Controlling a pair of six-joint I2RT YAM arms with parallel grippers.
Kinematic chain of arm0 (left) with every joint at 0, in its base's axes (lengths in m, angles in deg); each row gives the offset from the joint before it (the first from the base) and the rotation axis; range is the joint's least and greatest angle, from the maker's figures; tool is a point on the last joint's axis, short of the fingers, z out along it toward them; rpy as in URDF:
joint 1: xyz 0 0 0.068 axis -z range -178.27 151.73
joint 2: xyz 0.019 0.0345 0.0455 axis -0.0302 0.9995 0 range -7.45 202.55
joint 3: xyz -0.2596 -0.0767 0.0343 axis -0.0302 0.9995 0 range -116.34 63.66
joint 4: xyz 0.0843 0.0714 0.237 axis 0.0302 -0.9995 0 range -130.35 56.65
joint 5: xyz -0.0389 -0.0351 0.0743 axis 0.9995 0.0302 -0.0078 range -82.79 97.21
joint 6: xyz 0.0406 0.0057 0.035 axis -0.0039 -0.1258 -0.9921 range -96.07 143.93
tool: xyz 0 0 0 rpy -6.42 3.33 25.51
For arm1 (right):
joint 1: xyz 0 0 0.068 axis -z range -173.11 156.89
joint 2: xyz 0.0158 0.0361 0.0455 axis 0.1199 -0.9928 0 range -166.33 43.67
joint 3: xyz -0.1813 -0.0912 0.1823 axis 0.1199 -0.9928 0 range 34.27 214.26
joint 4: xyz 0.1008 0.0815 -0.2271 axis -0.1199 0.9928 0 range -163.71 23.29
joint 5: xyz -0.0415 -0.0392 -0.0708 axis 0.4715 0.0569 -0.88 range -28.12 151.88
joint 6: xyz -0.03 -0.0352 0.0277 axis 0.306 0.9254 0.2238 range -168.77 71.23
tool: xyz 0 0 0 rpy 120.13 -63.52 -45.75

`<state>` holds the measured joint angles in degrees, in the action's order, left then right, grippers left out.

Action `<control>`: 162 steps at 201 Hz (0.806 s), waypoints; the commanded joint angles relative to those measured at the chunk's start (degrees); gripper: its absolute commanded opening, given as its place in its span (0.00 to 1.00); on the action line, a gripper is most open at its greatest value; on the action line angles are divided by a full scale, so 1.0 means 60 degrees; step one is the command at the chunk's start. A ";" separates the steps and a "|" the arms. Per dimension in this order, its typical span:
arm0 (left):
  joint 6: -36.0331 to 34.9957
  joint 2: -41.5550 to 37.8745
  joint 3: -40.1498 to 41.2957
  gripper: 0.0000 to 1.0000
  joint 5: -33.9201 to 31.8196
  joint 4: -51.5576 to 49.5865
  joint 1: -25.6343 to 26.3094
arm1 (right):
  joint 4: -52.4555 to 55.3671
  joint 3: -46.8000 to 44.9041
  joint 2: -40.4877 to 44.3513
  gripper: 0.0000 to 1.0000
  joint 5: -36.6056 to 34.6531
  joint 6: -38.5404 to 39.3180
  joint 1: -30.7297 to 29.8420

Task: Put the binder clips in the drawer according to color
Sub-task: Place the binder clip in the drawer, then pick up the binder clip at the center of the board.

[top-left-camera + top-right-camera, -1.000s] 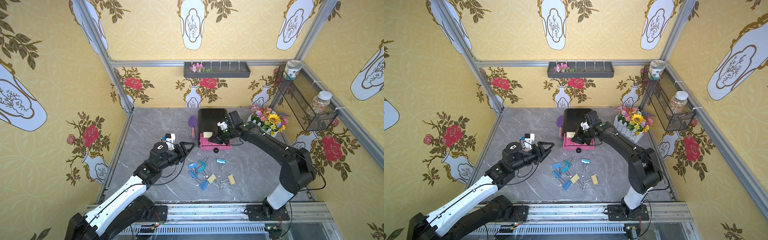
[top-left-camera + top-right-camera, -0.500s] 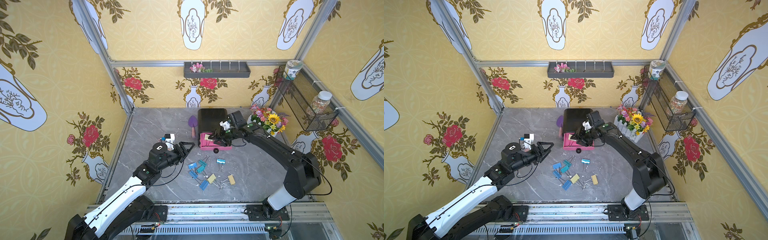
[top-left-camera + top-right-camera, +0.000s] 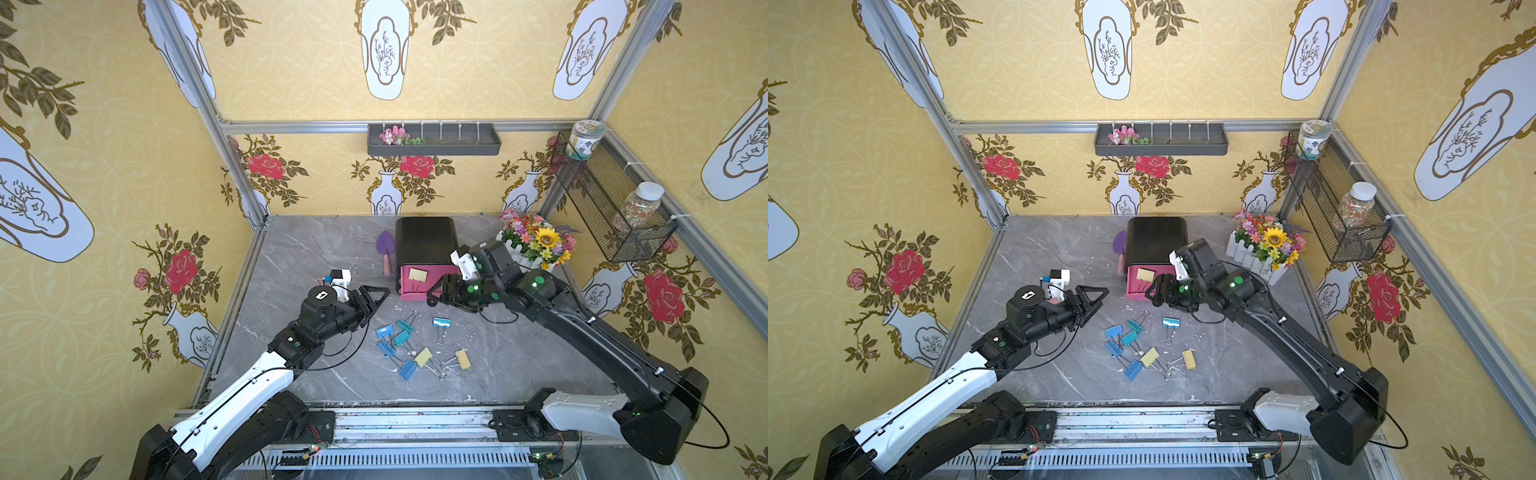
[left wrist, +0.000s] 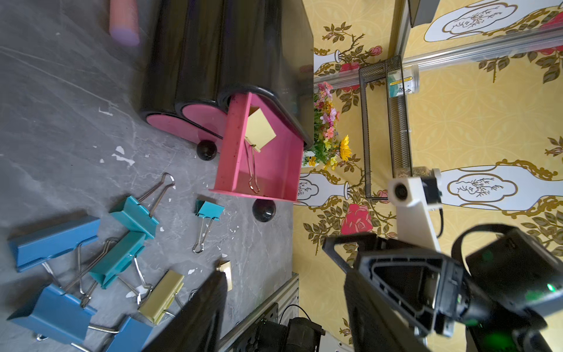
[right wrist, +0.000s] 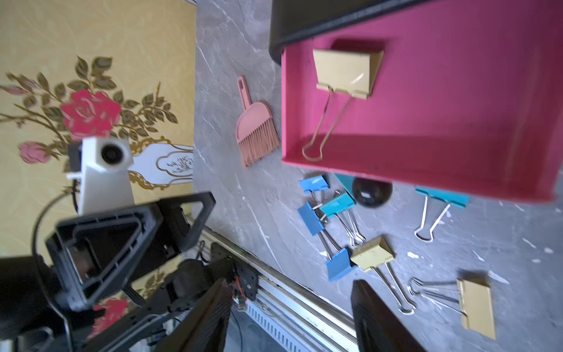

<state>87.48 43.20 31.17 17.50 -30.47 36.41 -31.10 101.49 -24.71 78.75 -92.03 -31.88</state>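
Note:
The drawer cabinet (image 3: 424, 239) is black, and its top pink drawer (image 3: 442, 277) is pulled out. One pale yellow binder clip (image 3: 417, 275) lies inside it, also clear in the right wrist view (image 5: 345, 71). My right gripper (image 3: 436, 292) hangs open and empty at the drawer's front right corner, apart from the clip. Several blue, teal and pale yellow binder clips (image 3: 405, 345) lie scattered on the grey table in front of the cabinet. My left gripper (image 3: 376, 300) hovers open and empty just left of that pile.
A purple trowel (image 3: 385, 245) and a pink hand brush (image 5: 257, 128) lie left of the cabinet. A flower planter (image 3: 536, 243) stands behind my right wrist. A wire basket (image 3: 615, 208) with jars hangs on the right wall. The two lower drawers (image 4: 182, 119) are shut.
My right gripper has opened and drawn back from over the drawer toward the front right, and the pale yellow clip stays in the drawer. The left arm has barely moved.

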 commanded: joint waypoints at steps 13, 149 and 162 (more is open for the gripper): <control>-0.0064 0.0054 0.0522 0.66 0.0161 -0.0113 0.0021 | 0.0931 -0.1368 0.0982 0.62 -0.2778 -0.0404 -0.2029; 0.0181 -0.0361 0.1288 0.66 0.0043 -0.0142 0.0095 | 0.0523 -0.4383 -0.0723 0.59 -0.5935 -0.3026 -0.3652; 0.0175 -0.0278 0.1246 0.66 0.0058 -0.0127 0.0095 | 0.0360 -0.4494 -0.0645 0.59 -0.5696 -0.2649 -0.3239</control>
<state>88.71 40.93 38.71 17.52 -31.57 37.00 -25.33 75.89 -29.78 43.43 -109.15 -54.59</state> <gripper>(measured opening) 0.659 0.594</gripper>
